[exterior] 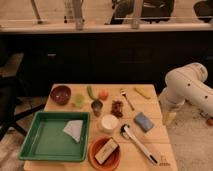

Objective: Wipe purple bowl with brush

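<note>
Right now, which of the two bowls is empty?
The purple bowl at the table's far left corner; the orange bowl at the near edge holds a boxy block. The pincer hangs beside the table's right edge.

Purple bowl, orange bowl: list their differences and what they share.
The purple bowl is smaller and looks empty; the orange bowl is wider and holds a block. The purple bowl sits far left, the orange bowl at the near edge. Both are round, upright. The gripper hangs right of the table.
</note>
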